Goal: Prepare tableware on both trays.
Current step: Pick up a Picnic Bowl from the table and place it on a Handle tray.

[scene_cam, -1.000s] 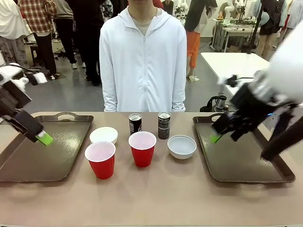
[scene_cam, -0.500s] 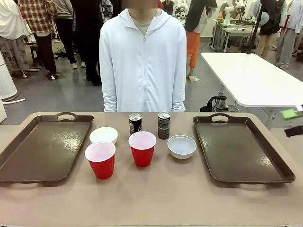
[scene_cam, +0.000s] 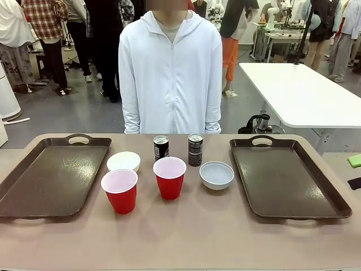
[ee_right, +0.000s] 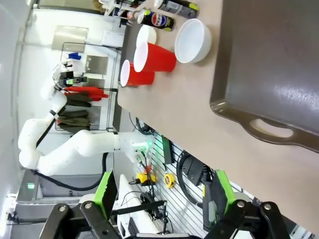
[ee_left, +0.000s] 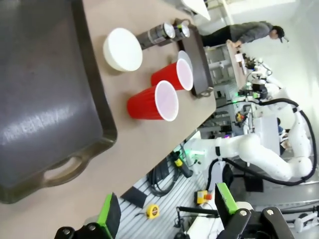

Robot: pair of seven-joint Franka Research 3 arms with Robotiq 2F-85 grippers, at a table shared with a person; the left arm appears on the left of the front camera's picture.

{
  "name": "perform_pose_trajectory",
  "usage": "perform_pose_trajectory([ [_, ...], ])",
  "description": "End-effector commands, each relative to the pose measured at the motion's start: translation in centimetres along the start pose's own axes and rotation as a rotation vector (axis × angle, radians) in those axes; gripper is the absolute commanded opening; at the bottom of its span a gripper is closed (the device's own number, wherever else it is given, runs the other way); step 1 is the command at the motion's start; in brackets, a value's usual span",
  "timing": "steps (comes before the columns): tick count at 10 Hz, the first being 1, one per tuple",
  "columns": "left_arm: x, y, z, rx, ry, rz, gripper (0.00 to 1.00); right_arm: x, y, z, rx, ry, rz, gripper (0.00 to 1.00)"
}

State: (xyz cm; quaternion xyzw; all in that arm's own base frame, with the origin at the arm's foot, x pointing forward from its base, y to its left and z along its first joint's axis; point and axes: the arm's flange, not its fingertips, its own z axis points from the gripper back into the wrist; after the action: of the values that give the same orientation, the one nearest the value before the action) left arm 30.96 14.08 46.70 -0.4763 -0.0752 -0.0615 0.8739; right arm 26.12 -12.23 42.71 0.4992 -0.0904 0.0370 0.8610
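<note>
Left tray: lying bare at the table's left.
White bowl: sitting just beside that tray's right rim.
Left red cup: standing upright in front of the white bowl.
Pepsi can, middle red cup, dark can: standing at centre, with the cans behind the cup.
Grey-blue bowl: resting on the tabletop, near the right tray, which is lying bare.
Person: standing at the far edge, with a white table behind to the right.
Left gripper, right gripper: hanging beyond the table edge, fingers spread apart, gripping nothing.

A second ago both arms were reaching over the trays. Now they are drawn back, and one green pad is showing lower at the right edge. The tableware is sitting unmoved.
</note>
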Motion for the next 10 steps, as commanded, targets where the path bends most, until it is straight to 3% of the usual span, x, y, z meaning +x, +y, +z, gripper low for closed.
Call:
perform_pose_trajectory([
  [1,-1.1,0.6,1.0,0.022,0.017,-0.022,1.00,-4.7,0.7,-4.5,-0.013,-0.030,0.019,1.00],
  [3,-1.7,0.3,1.3,0.065,-0.002,-0.057,1.00,-4.2,1.1,-4.8,-0.044,-0.031,0.050,1.00],
  [4,-0.6,0.5,0.6,0.020,0.004,0.000,1.00,-0.1,0.4,0.3,-0.033,-0.007,-0.002,1.00],
  [10,-0.6,0.5,0.6,0.020,0.004,0.000,1.00,-0.1,0.4,0.3,-0.033,-0.007,-0.002,1.00],
])
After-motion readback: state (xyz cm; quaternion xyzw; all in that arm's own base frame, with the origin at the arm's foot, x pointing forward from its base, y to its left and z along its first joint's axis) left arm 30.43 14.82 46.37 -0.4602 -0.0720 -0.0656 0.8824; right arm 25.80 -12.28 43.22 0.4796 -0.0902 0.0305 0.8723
